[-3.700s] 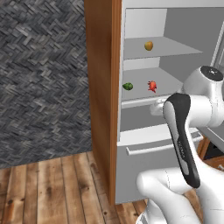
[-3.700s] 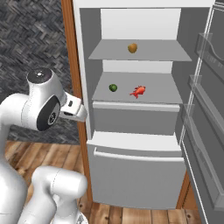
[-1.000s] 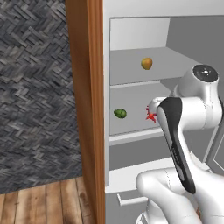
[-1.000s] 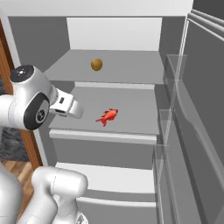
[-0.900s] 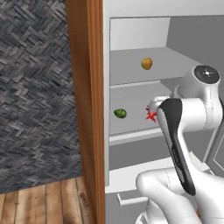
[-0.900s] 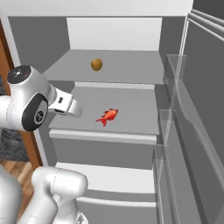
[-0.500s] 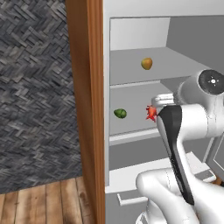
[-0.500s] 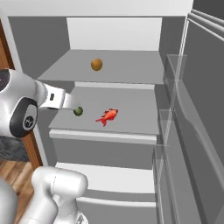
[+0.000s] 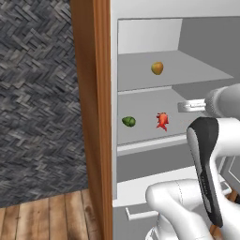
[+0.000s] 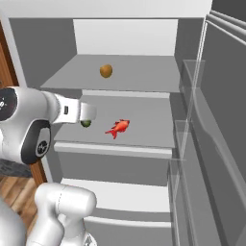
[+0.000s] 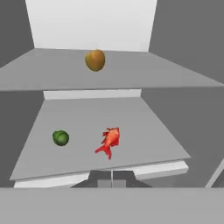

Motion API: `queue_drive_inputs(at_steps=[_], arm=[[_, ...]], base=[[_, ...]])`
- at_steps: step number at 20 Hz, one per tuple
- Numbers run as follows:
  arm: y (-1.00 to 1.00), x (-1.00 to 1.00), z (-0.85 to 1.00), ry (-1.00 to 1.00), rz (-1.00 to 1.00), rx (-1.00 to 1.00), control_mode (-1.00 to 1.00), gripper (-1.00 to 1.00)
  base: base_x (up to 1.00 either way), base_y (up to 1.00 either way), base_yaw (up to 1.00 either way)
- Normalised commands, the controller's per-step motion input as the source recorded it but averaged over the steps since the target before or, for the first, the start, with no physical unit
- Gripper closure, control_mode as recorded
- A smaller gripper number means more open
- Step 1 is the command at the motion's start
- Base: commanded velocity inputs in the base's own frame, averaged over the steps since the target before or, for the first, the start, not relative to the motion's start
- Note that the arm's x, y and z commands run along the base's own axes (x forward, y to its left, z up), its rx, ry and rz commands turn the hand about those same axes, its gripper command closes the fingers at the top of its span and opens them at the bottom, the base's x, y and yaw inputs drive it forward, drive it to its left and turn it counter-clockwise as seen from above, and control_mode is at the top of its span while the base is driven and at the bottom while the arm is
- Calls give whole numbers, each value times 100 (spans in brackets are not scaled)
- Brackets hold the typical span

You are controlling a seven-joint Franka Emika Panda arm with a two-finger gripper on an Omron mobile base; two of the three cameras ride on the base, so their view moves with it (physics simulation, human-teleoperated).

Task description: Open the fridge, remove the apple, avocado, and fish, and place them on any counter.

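The fridge (image 10: 192, 144) stands with its door swung wide to the right, so the grey shelved interior is exposed and all three items remain inside it, none yet on a counter. The apple (image 11: 95, 60) sits alone on the upper shelf, toward the middle and about midway back, while the avocado (image 11: 61, 138) and the fish (image 11: 109, 142) share the shelf below it, the avocado to the left and the fish to its right, near each other but apart, both closer to the front lip than to the back wall. That front placement on the lower shelf makes those two the easier reach, and the hand appears aimed there rather than at the apple. The arm comes up from the base and bends so that its forearm runs level, pointing into the opening at about the height of the lower shelf; in the right base view the wrist end lies in front of the avocado, and I cannot tell whether it touches it. The gripper (image 11: 111, 183) shows at the bottom of the hand view with its two light grey tips pressed together, holding nothing, just outside the front edge of the lower shelf and roughly in line with the fish. By my judgement the jaws must part before either item can be taken.
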Motion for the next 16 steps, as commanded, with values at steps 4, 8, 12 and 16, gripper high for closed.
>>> queue_drive_inputs(at_steps=[4,8,12,16], arm=[[-19,-6,21,-5,2,0,-100,100],[-2,0,29,-3,0,0,-100,100],[0,6,32,0,0,0,-100,100],[0,30,6,2,0,0,-100,-100]], base=[[0,0,0],[0,0,0],[0,0,0],[0,0,0]])
